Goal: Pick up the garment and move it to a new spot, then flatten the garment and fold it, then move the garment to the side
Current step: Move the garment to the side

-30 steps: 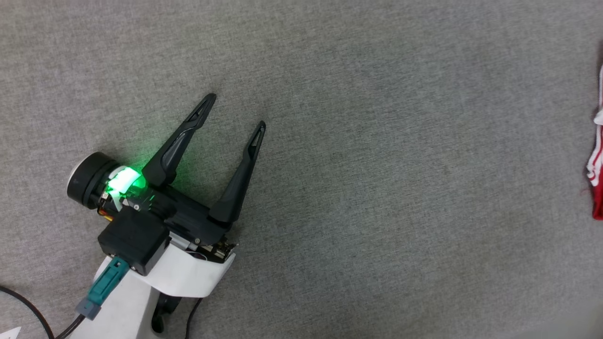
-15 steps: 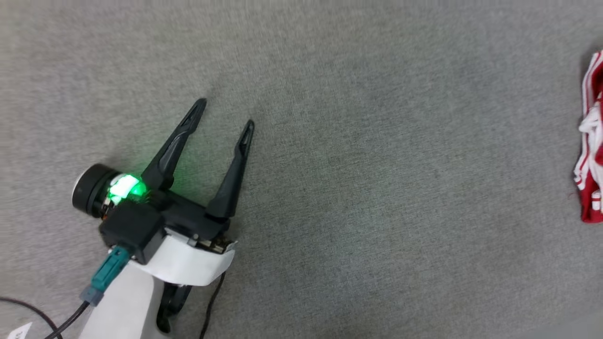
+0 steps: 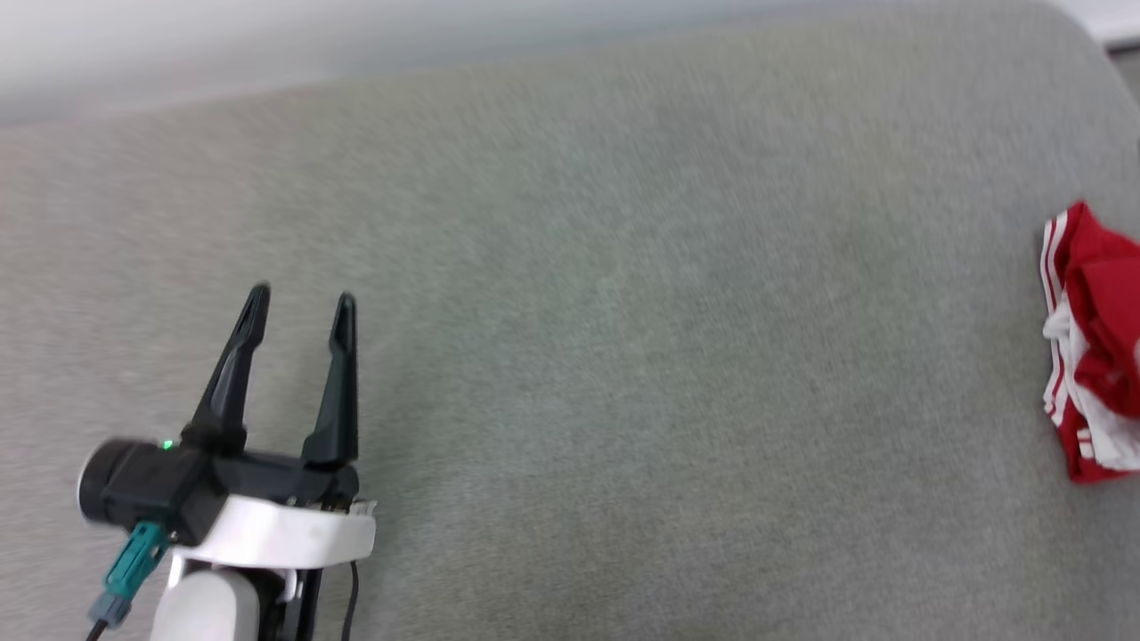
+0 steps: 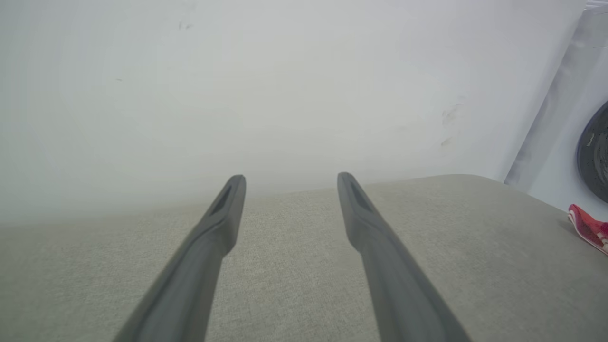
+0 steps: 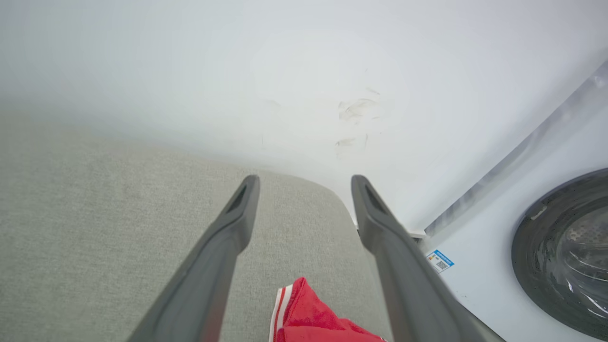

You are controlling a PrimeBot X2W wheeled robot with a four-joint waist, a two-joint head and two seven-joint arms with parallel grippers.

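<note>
Your left gripper [image 3: 302,296] hangs over the grey fabric surface [image 3: 623,356], jaws wide apart and empty. Your right gripper [image 5: 305,179] also has its jaws spread wide, holding nothing. The crumpled red shirt [image 3: 1091,347] lies loose below them at the surface's right edge.

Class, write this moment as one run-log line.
left pincer: open, empty | right pincer: open, by garment, not gripping | garment: bunched, right end of grey cushion

Grey fabric surface [image 3: 623,356]; bunched red-white garment [image 3: 1091,347] lying near right edge.
</note>
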